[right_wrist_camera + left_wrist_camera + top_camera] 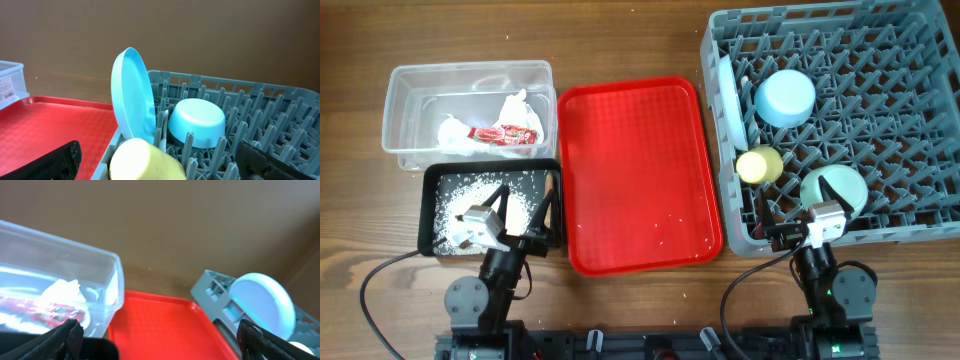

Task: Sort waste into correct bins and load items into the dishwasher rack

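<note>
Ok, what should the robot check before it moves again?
1. Left gripper and right gripper open, empty: ok.
2. Crumpled white tissue and small red snack wrapper inside clear plastic tub: ok.
3. White rice-like grains all in shallow black tray: not ok, a few specks lie on the flat red tray.
4. Light blue plate, light blue cup, small yellow cup, pale green bowl in grey pegged rack: ok.
</note>
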